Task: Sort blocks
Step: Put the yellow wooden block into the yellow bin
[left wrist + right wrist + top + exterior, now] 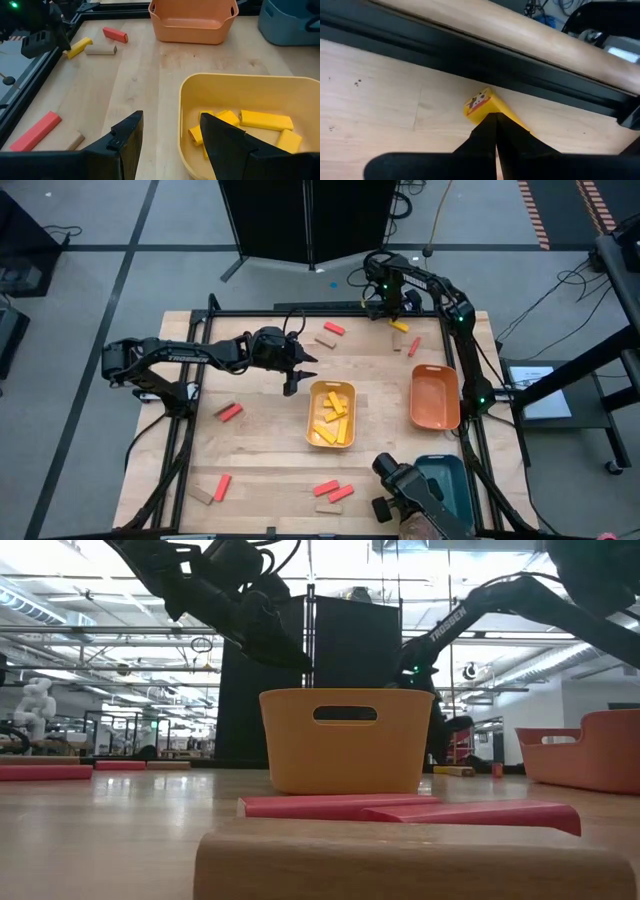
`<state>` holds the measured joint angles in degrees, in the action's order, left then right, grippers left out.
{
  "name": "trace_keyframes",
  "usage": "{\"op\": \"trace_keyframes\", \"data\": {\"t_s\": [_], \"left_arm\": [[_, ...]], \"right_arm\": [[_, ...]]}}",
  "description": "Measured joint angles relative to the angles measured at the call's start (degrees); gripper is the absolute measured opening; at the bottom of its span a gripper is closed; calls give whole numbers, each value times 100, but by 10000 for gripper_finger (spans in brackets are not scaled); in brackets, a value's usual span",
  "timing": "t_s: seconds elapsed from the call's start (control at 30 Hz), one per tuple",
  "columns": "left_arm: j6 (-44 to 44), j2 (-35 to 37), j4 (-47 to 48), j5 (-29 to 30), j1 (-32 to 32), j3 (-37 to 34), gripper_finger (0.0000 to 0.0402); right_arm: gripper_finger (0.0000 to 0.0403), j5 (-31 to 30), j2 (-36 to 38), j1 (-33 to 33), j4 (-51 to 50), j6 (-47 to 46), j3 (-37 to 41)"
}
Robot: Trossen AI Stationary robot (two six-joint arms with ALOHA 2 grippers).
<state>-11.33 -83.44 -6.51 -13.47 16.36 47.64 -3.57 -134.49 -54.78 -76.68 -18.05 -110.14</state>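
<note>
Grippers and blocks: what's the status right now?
Left gripper open, empty, beside yellow tray. Right gripper shut, tips at yellow block by far edge. Nothing blocking.

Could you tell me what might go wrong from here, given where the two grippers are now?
1. The right gripper is shut, its tips at a yellow block that lies by the dark frame rail; it may push the block against the rail instead of grasping it.
2. The left gripper hangs open at the yellow tray, both fingers just short of its rim; lowering could catch the rim and shift the tray.
</note>
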Motion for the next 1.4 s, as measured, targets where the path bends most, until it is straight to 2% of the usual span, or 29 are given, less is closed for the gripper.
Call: {"op": "trace_keyframes", "data": {"t_s": [0.53, 1.03, 1.2, 1.4], "left_arm": [[7, 0, -70, 0, 0, 0, 193], [-4, 0, -78, 0, 0, 0, 193], [-4, 0, -44, 0, 0, 0, 193], [2, 0, 146, 0, 0, 0, 193]], "right_arm": [[0, 228, -21, 545, -64, 371, -25], [0, 84, -60, 814, -439, 379, -1396], [0, -230, -51, 1135, -167, 441, -1520], [0, -230, -27, 1540, -150, 875, -1519]]}}
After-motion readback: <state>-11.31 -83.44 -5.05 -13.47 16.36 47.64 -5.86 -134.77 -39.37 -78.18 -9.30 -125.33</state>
